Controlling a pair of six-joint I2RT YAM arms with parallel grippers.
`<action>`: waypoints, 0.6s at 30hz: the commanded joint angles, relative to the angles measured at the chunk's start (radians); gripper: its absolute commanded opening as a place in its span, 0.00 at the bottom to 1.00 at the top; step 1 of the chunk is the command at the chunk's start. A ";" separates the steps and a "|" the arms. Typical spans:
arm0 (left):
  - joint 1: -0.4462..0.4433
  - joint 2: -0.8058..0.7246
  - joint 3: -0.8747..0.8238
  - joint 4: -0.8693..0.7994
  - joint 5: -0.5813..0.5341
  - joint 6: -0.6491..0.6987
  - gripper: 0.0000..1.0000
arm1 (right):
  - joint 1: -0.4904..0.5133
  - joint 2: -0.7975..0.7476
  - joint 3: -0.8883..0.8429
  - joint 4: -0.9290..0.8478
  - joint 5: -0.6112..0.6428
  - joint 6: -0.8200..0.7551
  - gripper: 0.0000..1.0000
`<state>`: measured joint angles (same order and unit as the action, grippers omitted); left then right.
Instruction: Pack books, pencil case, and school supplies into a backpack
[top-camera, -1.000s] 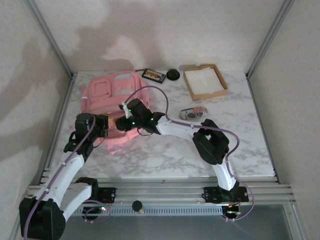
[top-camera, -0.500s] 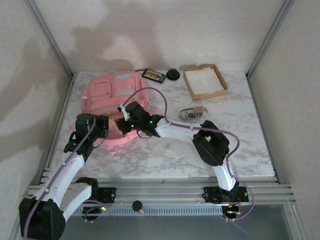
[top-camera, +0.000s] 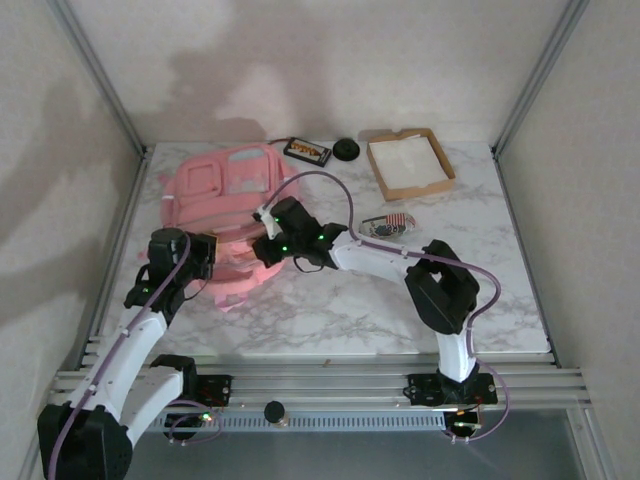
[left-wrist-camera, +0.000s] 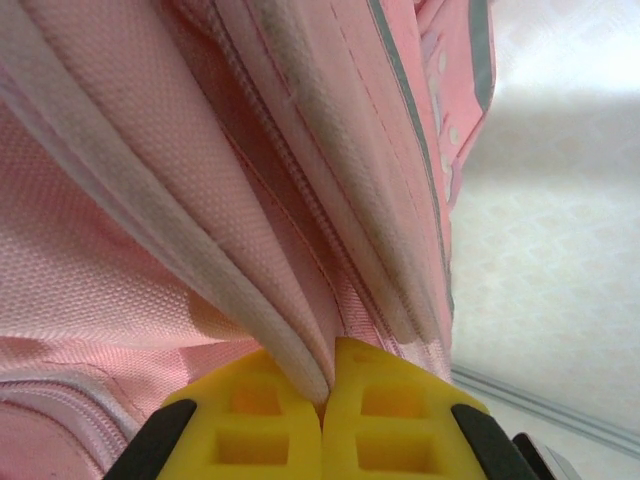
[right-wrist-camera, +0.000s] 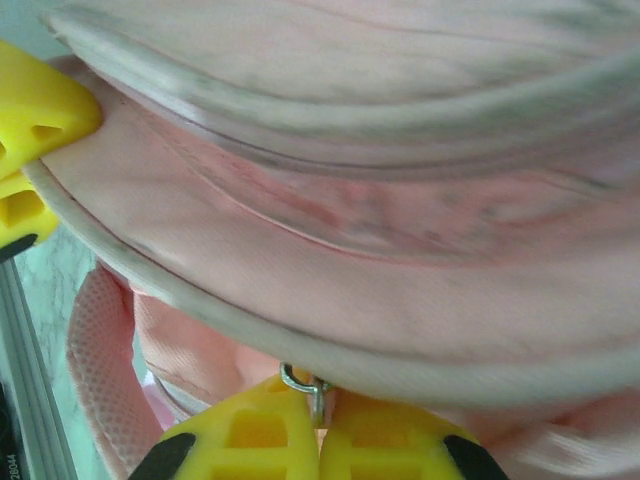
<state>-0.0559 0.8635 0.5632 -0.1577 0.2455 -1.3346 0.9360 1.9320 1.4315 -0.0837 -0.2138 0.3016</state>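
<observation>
Evidently the opening step is in hand: the pink backpack (top-camera: 225, 185) lies flat on the left of the desk (top-camera: 340, 310), both claws clamped on its near edge. The left claw (left-wrist-camera: 325, 392) pinches a piped fabric seam. The right claw (right-wrist-camera: 320, 408) is closed on the zipper pull (right-wrist-camera: 300, 381). Next, the right must draw that pull along while the left anchors the fabric. 1 dark book (top-camera: 307, 151) waits outside.

Lab test cell, aluminium frame (top-camera: 330, 380), marble table (top-camera: 340, 320)
</observation>
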 joint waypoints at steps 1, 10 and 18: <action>0.062 -0.039 0.056 -0.078 -0.085 0.074 0.00 | -0.100 -0.080 -0.044 -0.049 0.077 -0.022 0.00; 0.216 -0.043 0.070 -0.196 -0.067 0.204 0.00 | -0.285 -0.038 -0.001 -0.114 0.021 -0.093 0.00; 0.255 -0.031 0.052 -0.154 0.010 0.227 0.00 | -0.191 -0.075 -0.118 0.049 -0.091 -0.193 0.02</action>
<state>0.1833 0.8452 0.5941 -0.3424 0.2924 -1.1416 0.6666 1.8782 1.3487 -0.0925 -0.2031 0.1894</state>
